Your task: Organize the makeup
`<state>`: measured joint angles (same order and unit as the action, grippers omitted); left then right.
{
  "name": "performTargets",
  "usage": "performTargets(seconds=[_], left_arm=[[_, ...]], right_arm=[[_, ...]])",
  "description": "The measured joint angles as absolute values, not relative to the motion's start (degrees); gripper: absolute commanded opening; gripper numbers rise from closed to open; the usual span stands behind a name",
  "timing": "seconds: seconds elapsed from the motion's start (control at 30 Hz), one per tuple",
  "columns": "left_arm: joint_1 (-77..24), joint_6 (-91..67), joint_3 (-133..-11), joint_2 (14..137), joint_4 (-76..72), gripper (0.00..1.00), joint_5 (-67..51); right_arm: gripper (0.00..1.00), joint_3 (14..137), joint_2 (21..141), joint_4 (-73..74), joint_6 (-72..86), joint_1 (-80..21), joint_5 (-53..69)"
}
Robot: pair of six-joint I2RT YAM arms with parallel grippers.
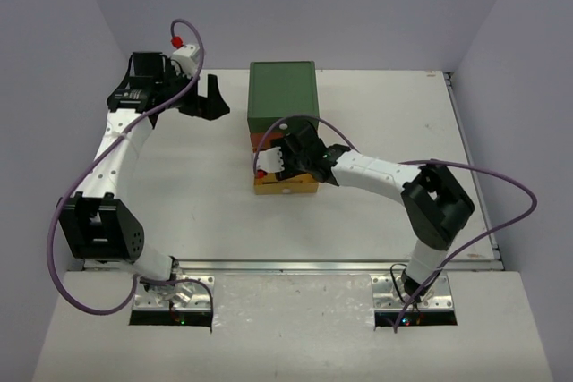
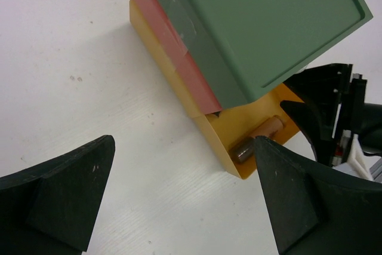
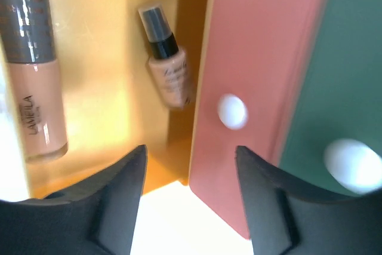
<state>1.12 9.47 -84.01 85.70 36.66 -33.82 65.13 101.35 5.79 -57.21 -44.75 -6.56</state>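
The left arm (image 1: pixel 112 145) is standing along the left edge of the table (image 1: pixel 385 114), its elbow folded by the near-left corner and its forearm slanting up toward the far edge. The left gripper (image 1: pixel 213 98) is pointing rightward near the far-left corner, jaws gaping fully wide and gripping nothing. The right arm (image 1: pixel 385 174) is lying stretched from the near edge leftward toward the table's middle, elbow raised. The right gripper (image 1: pixel 283 160) is facing left, jaws standing apart, nothing clamped between them.
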Motion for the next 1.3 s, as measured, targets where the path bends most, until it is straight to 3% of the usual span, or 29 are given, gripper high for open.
performTargets(seconds=[0.27, 0.47, 0.67, 0.77, 0.93, 1.0, 1.2, 1.3], left_arm=[[-3.6, 10.69, -92.82, 91.57, 36.36, 1.0, -32.26], [-6.46, 9.45, -102.25, 101.6, 36.08, 1.0, -30.28], [-7.7, 8.47, -105.21, 108.02, 35.85, 1.0, -25.2], [-8.3, 8.39, -105.21, 109.04, 35.83, 1.0, -23.7], [-9.05, 8.33, -105.37, 109.44, 35.57, 1.0, -23.35], [-9.32, 8.33, -105.45, 109.75, 35.11, 1.0, -23.35], [-9.71, 8.56, -106.2, 110.86, 33.82, 1.0, -23.7], [-9.85, 8.84, -107.11, 111.78, 33.37, 1.0, -24.31]], right_arm=[[0.69, 66.55, 89.22, 12.54, -31.68, -52.26, -6.57], [0.46, 50.92, 76.25, -2.01, 6.79, -53.01, -12.75], [0.28, 42.49, 82.19, -7.25, 32.74, -54.72, -24.71], [0.18, 38.55, 84.83, -12.75, 39.04, -55.43, -26.28], [0.16, 35.43, 88.22, -18.18, 45.09, -55.64, -28.62], [0.16, 36.17, 90.92, -20.03, 45.34, -55.6, -29.75], [0.01, 42.02, 100.25, -21.85, 44.22, -55.63, -31.86], [0.0, 44.4, 102.95, -22.04, 43.29, -55.64, -33.62]])
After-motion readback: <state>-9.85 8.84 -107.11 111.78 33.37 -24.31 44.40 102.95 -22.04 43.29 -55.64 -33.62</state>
